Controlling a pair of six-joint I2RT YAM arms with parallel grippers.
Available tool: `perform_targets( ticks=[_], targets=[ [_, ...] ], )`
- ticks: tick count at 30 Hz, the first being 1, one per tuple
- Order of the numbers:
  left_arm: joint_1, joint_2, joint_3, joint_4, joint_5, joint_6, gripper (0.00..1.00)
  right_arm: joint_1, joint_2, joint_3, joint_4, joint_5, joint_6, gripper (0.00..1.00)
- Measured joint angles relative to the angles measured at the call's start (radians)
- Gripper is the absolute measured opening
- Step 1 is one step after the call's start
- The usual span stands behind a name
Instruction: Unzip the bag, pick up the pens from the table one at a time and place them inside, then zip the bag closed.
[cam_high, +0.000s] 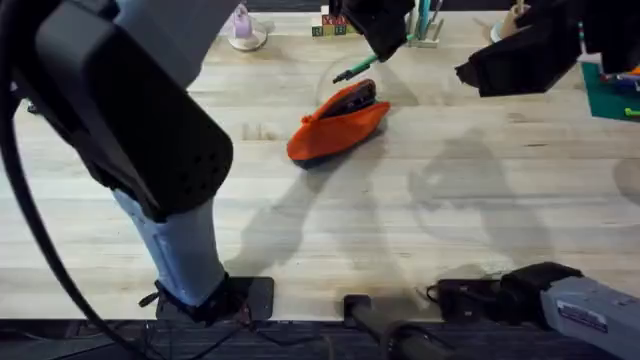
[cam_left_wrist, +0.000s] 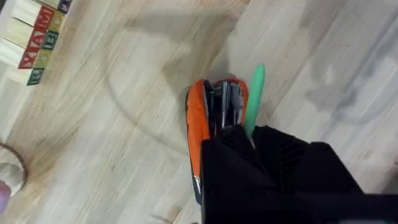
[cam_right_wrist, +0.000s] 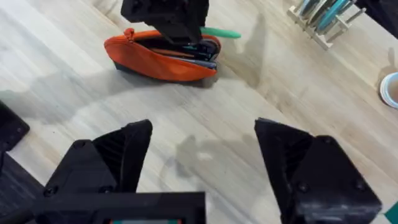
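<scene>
The orange bag (cam_high: 335, 130) lies unzipped on the table (cam_high: 400, 230), with dark pens showing in its mouth. My left gripper (cam_high: 378, 50) hangs just above the bag's open end, shut on a green pen (cam_high: 355, 68) that slants down toward the opening. In the left wrist view the green pen (cam_left_wrist: 254, 99) pokes out past my gripper (cam_left_wrist: 249, 134) beside the bag (cam_left_wrist: 198, 118). My right gripper (cam_right_wrist: 202, 143) hovers open and empty, well off to the right of the bag (cam_right_wrist: 155, 62); the right wrist view also shows the green pen (cam_right_wrist: 221, 33).
Lettered wooden blocks (cam_high: 333, 27) and a wooden rack with teal handles (cam_high: 425, 25) stand at the back. A pink item on a white dish (cam_high: 245, 30) sits back left. A dark green mat (cam_high: 610, 95) lies at the right edge.
</scene>
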Motion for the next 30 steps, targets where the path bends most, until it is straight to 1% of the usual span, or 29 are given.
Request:
perform_targets(
  ticks=[12, 30],
  targets=[
    [0.000, 0.116, 0.003, 0.002, 0.014, -0.011, 0.042, 0.000, 0.000, 0.000, 0.000, 0.000, -0.004, 0.997],
    [0.000, 0.130, 0.003, -0.026, 0.014, -0.010, 0.042, 0.000, 0.000, 0.000, -0.001, 0.000, -0.008, 0.997]
  ],
)
